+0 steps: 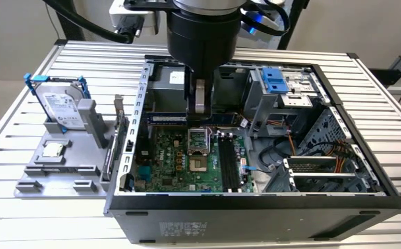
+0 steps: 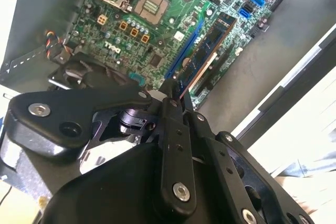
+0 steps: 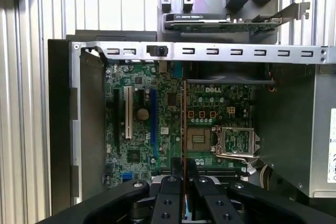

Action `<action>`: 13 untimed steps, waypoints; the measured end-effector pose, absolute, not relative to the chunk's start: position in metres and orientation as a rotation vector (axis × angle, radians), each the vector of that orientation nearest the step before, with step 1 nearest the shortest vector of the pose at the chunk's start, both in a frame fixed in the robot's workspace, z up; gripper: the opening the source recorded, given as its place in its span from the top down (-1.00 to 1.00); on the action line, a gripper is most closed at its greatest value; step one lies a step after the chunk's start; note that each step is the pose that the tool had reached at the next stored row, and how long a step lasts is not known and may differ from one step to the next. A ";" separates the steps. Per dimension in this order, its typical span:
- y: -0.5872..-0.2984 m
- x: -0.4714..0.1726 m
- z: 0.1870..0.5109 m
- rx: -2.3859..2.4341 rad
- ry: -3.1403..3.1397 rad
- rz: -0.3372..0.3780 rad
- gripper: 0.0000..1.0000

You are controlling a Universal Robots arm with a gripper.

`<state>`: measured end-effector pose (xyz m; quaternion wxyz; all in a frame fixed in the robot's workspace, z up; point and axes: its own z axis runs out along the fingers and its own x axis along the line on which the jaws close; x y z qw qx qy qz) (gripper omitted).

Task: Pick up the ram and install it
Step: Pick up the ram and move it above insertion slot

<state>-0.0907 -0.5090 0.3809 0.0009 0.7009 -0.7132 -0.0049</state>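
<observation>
My gripper [image 1: 200,108] reaches down into the open computer case [image 1: 256,199] and is shut on the ram [image 1: 169,118], a thin bluish stick held on edge above the far part of the green motherboard [image 1: 173,161]. In the second wrist view the ram [image 2: 210,45] runs out from the gripper [image 2: 173,95], dark blue with a copper edge. In the first wrist view the ram [image 3: 183,124] shows edge-on as a thin orange line between the fingertips [image 3: 176,165]. The black memory slots [image 1: 228,163] run front to back beside the CPU socket [image 1: 198,141]; the ram lies crosswise to them.
A grey fixture [image 1: 55,181] on the exterior view's left carries a silver hard drive [image 1: 58,106] in blue brackets, a small square chip [image 1: 53,150] and an upright card [image 1: 119,132]. Inside the case are a drive cage [image 1: 281,83] and loose cables [image 1: 304,150].
</observation>
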 end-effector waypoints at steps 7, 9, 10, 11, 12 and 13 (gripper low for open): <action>-0.509 -0.085 0.381 2.201 -2.239 -0.015 1.00; -0.509 -0.083 0.381 2.201 -2.239 -0.015 1.00; -0.509 -0.082 0.381 2.201 -2.239 -0.015 1.00; -0.509 -0.081 0.381 2.201 -2.239 -0.015 1.00; -0.509 -0.080 0.381 2.201 -2.239 -0.015 1.00; -0.509 -0.080 0.381 2.201 -2.239 -0.015 1.00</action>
